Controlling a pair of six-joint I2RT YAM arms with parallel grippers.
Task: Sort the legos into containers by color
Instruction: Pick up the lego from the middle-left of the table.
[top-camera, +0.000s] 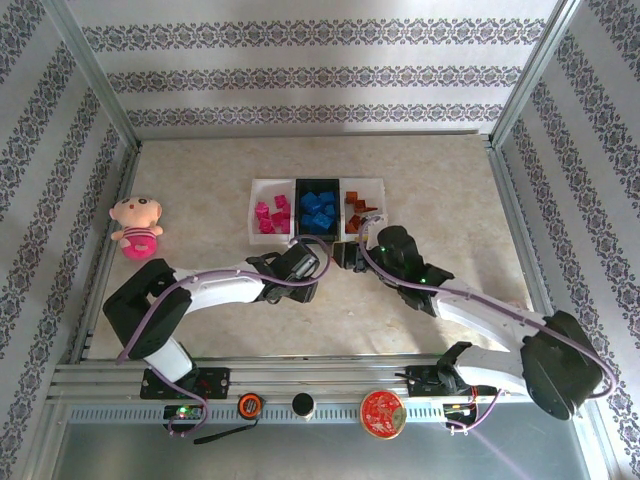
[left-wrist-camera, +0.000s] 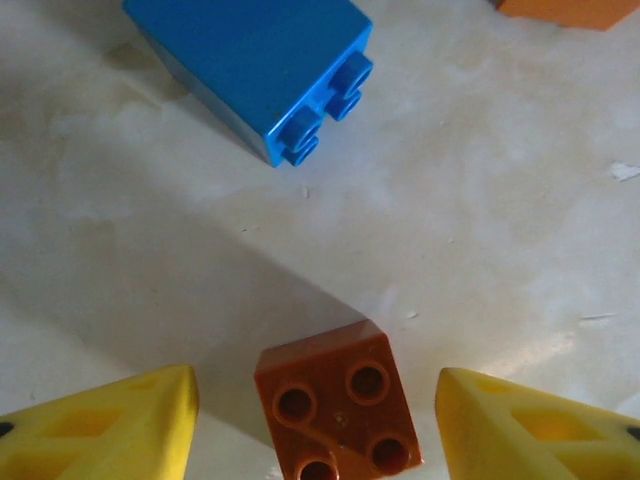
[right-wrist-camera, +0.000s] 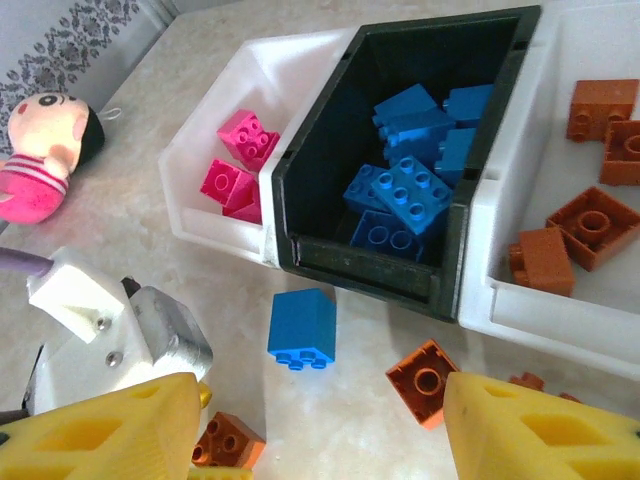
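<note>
An orange-brown lego is being straddled by the left hand, whose yellow fingers are being held apart on either side of it and are touching nothing. The brick is lying on the surface with its studs facing the camera, turned slightly against the line of the fingers. For a clean pick, the hand should be twisted a little while being lowered, so that flat faces rather than corners are being pressed. Closing is best being delayed until the pads are past the studs. The blue lego beyond is lying well apart and need not be disturbed. The right hand is likewise being held open, over loose bricks just before the containers, whose right white tray is being used for orange-brown pieces.

The brick's near edge is being cut off by the frame in the left wrist view, and the hand's height above it cannot be told. From above, the loose bricks are being covered by both arms.
</note>
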